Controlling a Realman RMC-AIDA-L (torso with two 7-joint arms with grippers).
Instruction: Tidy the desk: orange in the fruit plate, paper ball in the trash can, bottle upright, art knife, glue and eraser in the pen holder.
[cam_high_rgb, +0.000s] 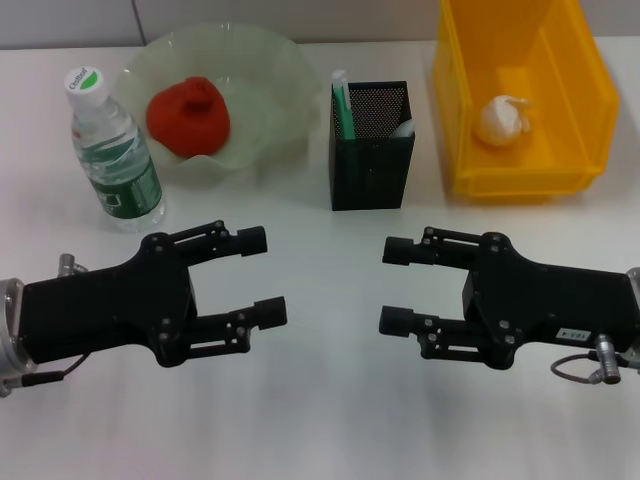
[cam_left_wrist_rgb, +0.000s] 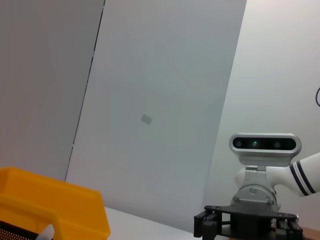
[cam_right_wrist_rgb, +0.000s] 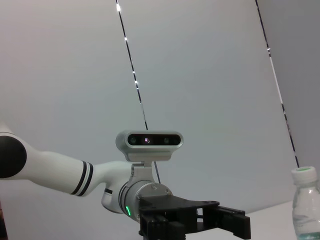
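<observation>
The orange (cam_high_rgb: 188, 115) lies in the pale green fruit plate (cam_high_rgb: 270, 80) at the back left. Beside the plate, the bottle (cam_high_rgb: 112, 150) stands upright, and it also shows in the right wrist view as bottle (cam_right_wrist_rgb: 306, 206). The black mesh pen holder (cam_high_rgb: 371, 160) holds a green-and-white stick (cam_high_rgb: 343, 105) and a white item (cam_high_rgb: 403, 127). I cannot tell which of art knife, glue and eraser these are. The paper ball (cam_high_rgb: 503, 120) rests in the yellow trash can (cam_high_rgb: 520, 180). My left gripper (cam_high_rgb: 260, 276) and right gripper (cam_high_rgb: 396, 286) hover open and empty above the near table, facing each other.
The white table runs from the grippers back to the row of objects. In the left wrist view a corner of the yellow bin (cam_left_wrist_rgb: 55, 210) and the right gripper (cam_left_wrist_rgb: 250, 222) show. The right wrist view shows the left gripper (cam_right_wrist_rgb: 195, 222).
</observation>
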